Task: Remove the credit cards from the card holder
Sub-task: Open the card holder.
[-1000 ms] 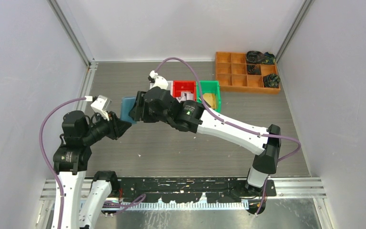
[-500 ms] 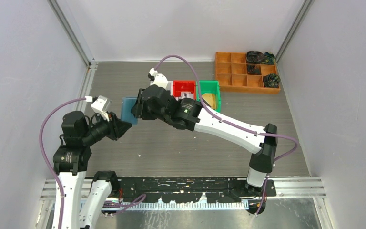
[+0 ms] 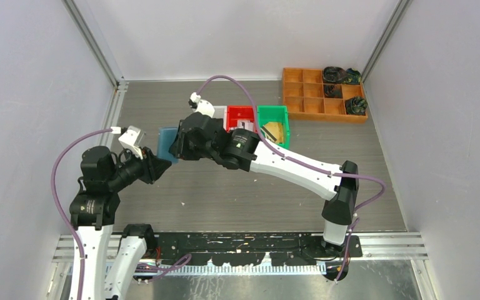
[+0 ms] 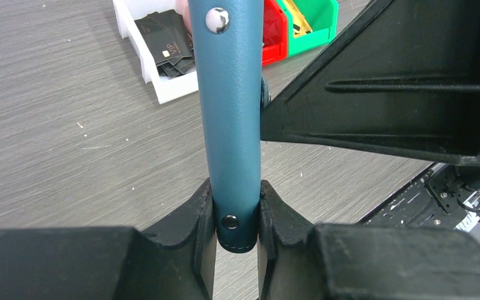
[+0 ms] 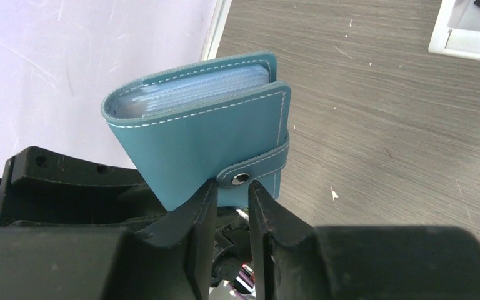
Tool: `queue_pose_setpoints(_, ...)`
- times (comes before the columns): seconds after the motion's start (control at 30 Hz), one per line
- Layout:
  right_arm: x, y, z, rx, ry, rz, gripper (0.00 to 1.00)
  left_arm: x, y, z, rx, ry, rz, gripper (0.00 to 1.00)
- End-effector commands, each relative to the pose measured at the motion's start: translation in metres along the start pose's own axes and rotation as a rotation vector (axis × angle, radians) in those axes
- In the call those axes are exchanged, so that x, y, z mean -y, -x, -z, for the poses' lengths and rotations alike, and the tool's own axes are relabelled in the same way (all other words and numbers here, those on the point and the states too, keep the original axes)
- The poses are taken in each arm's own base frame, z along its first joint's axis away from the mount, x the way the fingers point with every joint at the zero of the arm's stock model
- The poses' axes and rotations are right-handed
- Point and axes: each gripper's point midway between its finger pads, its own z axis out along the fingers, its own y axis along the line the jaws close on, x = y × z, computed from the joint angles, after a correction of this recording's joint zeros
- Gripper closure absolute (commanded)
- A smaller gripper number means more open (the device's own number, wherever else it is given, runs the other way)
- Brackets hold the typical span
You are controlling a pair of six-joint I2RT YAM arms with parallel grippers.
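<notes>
A: Start at the left. What is the left gripper (image 4: 237, 217) doing?

B: It is clamped on the card holder (image 4: 230, 112). Its two fingers (image 4: 187, 225) press on either side of the holder's narrow lower end, right at a small metal stud. The holder stands straight up out of them, clear of the table (image 4: 69, 137).

A: And the holder itself?

B: Teal-blue, stitched in white, and folded closed with its tab snapped over the free edge. In the right wrist view, pale translucent pockets show at the top of the fold. What they contain I cannot make out.

A: Moving right, then: the right gripper (image 5: 232, 195)?

B: It meets the holder from the side opposite the left one. Its fingers stand close together with only a slim gap between them, and the tips sit just beneath the snap on the tab. Whether they nip the tab or merely touch the cover, I cannot tell.

A: Further right?

B: A white bin (image 4: 176, 94) with black cards (image 4: 165, 50) in it, then a red bin (image 3: 242, 115), then a green bin (image 3: 272, 111), side by side in a row on the table beyond the right arm. Well apart, in the far right corner, sits an orange divided tray (image 3: 304, 94) with dark items in some compartments.
</notes>
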Motion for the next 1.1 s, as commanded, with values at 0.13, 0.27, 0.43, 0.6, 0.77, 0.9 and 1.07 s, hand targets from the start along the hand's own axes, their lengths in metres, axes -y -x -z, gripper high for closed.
queue_pose_setpoints(0.13,-0.009,0.012,0.006,0.049,-0.005,0.006,0.76,0.019,0.031,0.008,0.129,-0.081,-0.127,1.0)
queue_pose_setpoints(0.27,0.003,0.022,0.008,0.093,-0.072,0.049,0.84,0.02,0.029,0.009,0.128,-0.085,-0.131,1.0)
queue_pose_setpoints(0.43,0.021,0.032,0.011,0.145,-0.168,0.108,0.99,0.021,0.029,0.01,0.128,-0.086,-0.133,1.0)
queue_pose_setpoints(0.6,0.039,0.036,0.013,0.178,-0.242,0.143,0.99,0.021,0.03,0.011,0.132,-0.083,-0.137,1.0)
queue_pose_setpoints(0.77,0.052,0.035,0.016,0.19,-0.28,0.151,0.99,0.02,0.031,0.01,0.132,-0.077,-0.137,1.0)
queue_pose_setpoints(0.9,0.061,0.028,0.018,0.177,-0.293,0.144,0.99,0.017,0.034,0.01,0.143,-0.062,-0.139,1.0)
queue_pose_setpoints(1.07,0.062,0.025,0.025,0.169,-0.275,0.131,0.99,0.018,0.035,0.011,0.15,-0.064,-0.138,1.0)
